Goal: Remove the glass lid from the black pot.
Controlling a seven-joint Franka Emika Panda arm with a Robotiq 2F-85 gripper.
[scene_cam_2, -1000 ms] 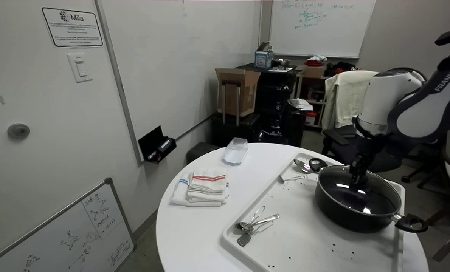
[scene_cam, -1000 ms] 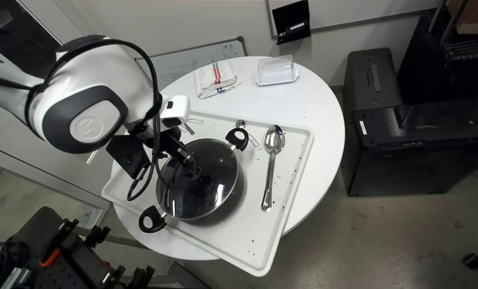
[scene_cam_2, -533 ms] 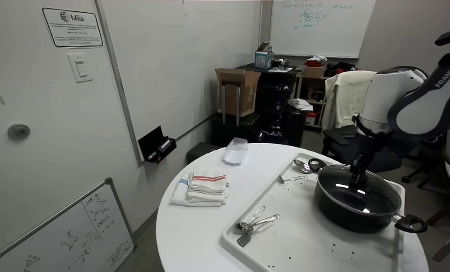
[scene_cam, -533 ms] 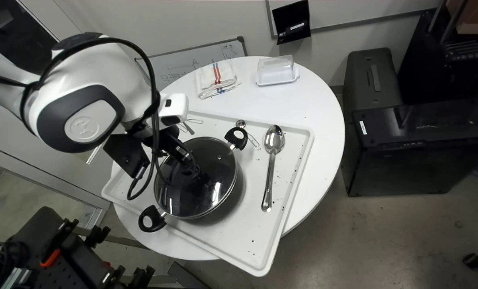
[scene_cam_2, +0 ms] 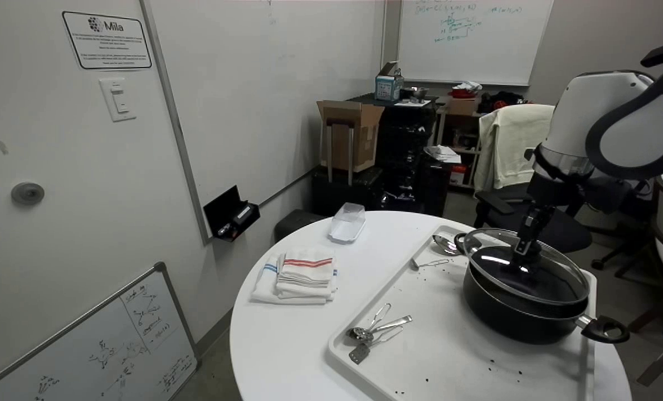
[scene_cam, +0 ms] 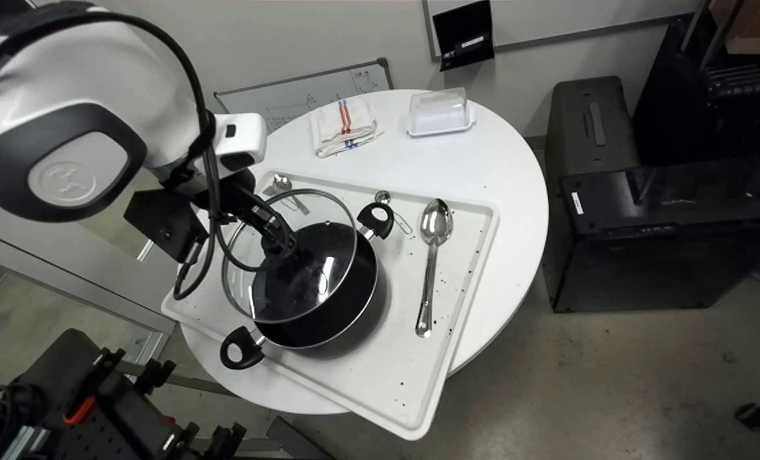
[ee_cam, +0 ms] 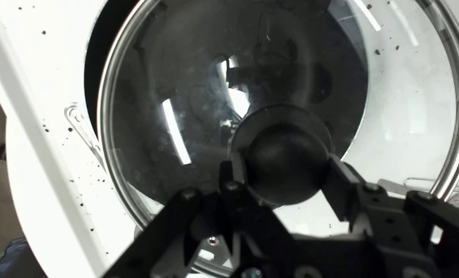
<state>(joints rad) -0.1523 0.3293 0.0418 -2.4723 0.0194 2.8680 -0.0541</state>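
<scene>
The glass lid (scene_cam: 332, 281) is raised above the black pot (scene_cam: 354, 300) and shifted off its middle toward the arm. In an exterior view a gap shows between the lid (scene_cam_2: 560, 278) and the rim of the pot (scene_cam_2: 510, 320). My gripper (ee_cam: 285, 166) is shut on the lid's dark knob (ee_cam: 287, 150), one finger on each side of it. The gripper also shows in both exterior views (scene_cam: 284, 243) (scene_cam_2: 523, 250). In the wrist view the lid's glass (ee_cam: 198, 96) fills much of the picture. The pot's black inside (ee_cam: 96, 58) shows past the lid's rim.
The pot stands on a white tray (scene_cam: 380, 396) on a round table (scene_cam: 514, 211). A large metal spoon (scene_cam: 429, 275) lies beside the pot. Several small utensils (scene_cam_2: 373, 331) lie at a tray corner. Folded towels (scene_cam: 346, 128) and a clear-lidded dish (scene_cam: 440, 114) are on the table.
The gripper and arm have moved up and back toward the robot's base. The glass lid has risen off the pot with them. The pot has stayed in place.
</scene>
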